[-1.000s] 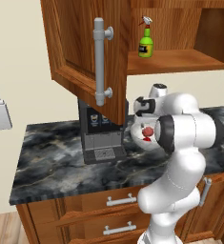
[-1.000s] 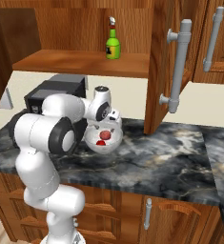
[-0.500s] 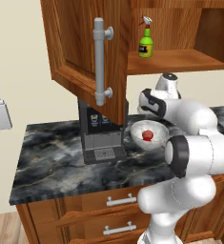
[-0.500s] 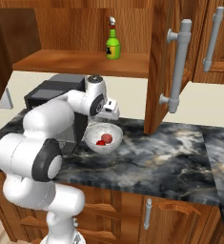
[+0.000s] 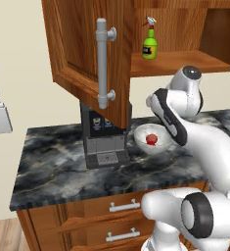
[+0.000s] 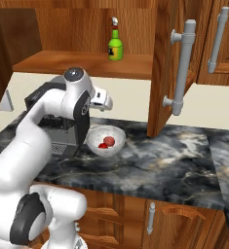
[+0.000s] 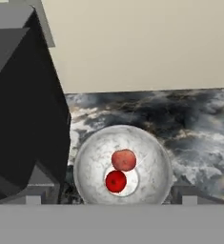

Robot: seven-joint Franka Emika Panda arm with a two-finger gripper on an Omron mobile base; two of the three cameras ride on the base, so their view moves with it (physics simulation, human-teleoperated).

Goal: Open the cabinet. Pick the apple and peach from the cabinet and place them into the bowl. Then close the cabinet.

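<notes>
apple (image 7: 116, 181) and peach (image 7: 124, 160) lie touching in the bowl (image 7: 92, 162) on the counter (image 7: 194, 124), just beside the coffee machine (image 7: 23, 119); gripper (image 7: 108, 200) above it, fingers spread wide, empty; cabinet (image 5: 92, 54) doors open, bottle (image 5: 149, 45) on shelf
</notes>
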